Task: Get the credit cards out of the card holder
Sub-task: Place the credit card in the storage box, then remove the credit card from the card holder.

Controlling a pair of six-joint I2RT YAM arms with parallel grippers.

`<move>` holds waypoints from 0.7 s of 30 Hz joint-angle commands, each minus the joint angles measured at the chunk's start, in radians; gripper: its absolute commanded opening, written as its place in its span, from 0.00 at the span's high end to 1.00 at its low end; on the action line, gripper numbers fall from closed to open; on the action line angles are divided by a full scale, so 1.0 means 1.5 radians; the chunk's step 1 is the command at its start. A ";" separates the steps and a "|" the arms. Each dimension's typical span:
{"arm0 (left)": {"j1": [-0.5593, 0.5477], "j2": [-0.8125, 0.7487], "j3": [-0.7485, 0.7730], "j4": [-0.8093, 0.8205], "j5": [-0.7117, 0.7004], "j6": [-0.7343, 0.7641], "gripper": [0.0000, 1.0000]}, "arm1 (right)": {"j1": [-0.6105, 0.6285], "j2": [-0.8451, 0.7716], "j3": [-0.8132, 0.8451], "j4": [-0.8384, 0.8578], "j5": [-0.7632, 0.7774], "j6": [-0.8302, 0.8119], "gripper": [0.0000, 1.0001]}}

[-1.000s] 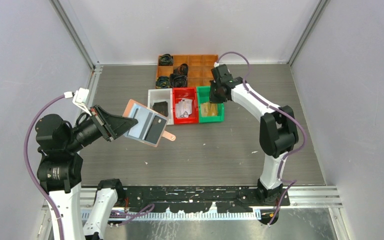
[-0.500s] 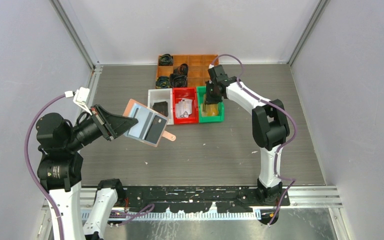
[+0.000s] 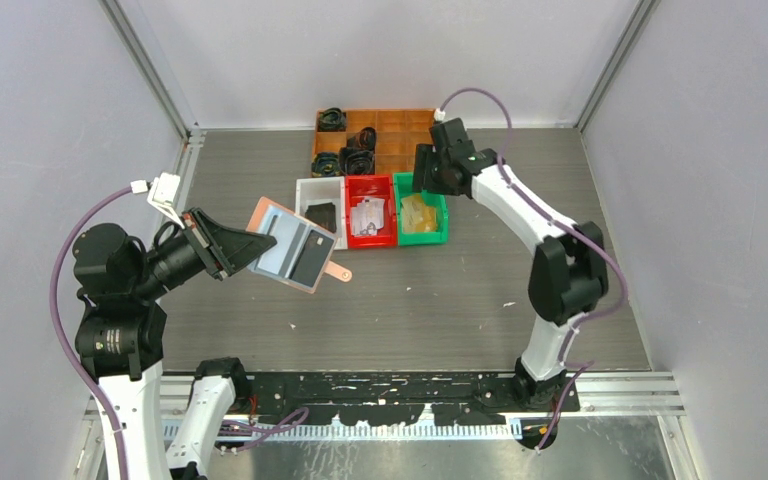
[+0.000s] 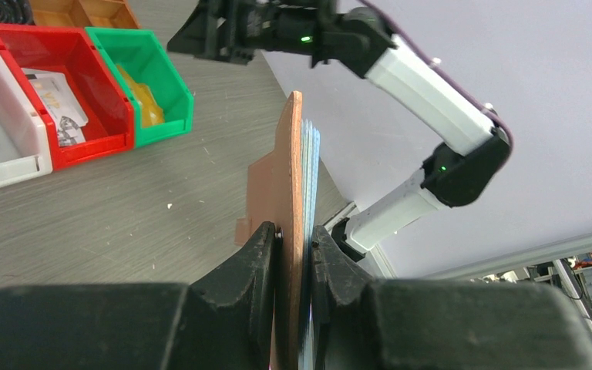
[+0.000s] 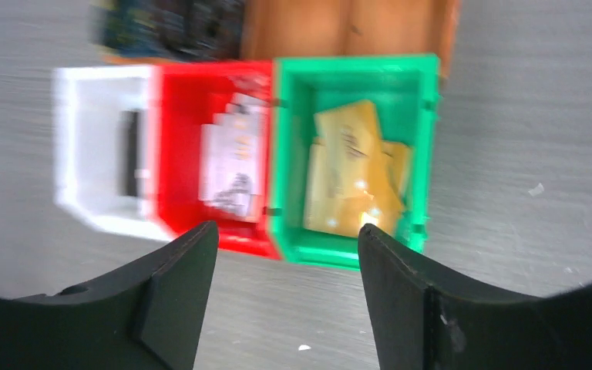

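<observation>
Grey-grained bench boxed in by plain pale walls

The bench has a dark, streaked wood-grain top with a few white flecks. Smooth lilac-white panels rise at the back and both sides, joined by aluminium corner rails. A black perforated rail runs along the near edge. Lighting is even and soft.

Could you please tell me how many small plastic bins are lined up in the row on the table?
3, side by side: the white bin on the left, the red bin in the middle, the green bin on the right, below the right gripper. None appears hidden.
</observation>
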 commanded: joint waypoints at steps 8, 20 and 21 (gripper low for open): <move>0.000 -0.007 -0.006 0.049 0.097 0.002 1.00 | 0.123 -0.293 -0.057 0.300 -0.595 0.029 0.13; 0.000 -0.024 -0.013 0.044 0.160 -0.012 1.00 | 0.311 -0.245 0.015 0.211 -0.647 -0.072 0.07; 0.000 -0.024 -0.010 0.042 0.164 -0.012 1.00 | 0.316 -0.234 0.021 0.204 -0.648 -0.074 0.07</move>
